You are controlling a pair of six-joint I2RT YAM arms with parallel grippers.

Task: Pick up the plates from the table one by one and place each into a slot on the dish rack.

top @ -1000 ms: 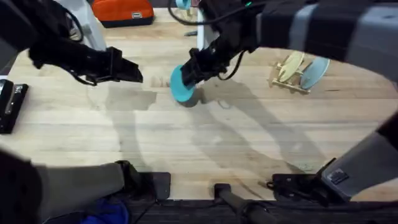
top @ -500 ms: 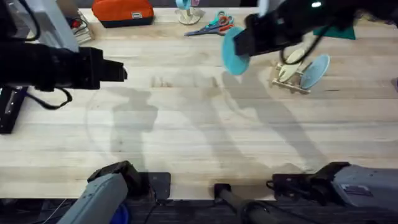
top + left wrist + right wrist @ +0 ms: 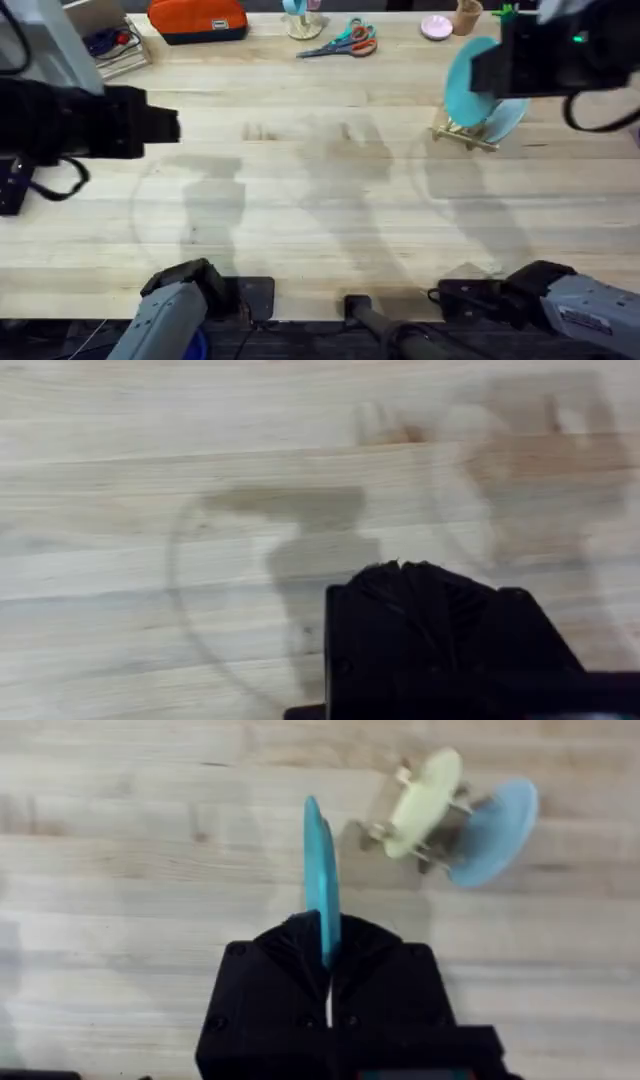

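two plates, cream (image 3: 425, 788) and pale blue (image 3: 493, 830), stand in the dish rack (image 3: 466, 133). right pincer (image 3: 325, 960), raised over the tabletop (image 3: 320, 210), grips the cyan plate (image 3: 467, 82) on edge just beside the rack. left pincer (image 3: 420, 585) hovers well apart, state unclear.

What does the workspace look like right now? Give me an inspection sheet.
Surface: wooden table, bare in the middle.
Job's things: cyan plate held on edge above the dish rack; cream plate and pale blue plate already slotted.
Clutter: orange case, scissors, pink round item along the far edge.
Grippers: right gripper shut on the cyan plate; left gripper over bare table, state unclear.
Cables: nothing seen on the table.
Surroundings: arm bases, cables and a blue object beyond the near edge.
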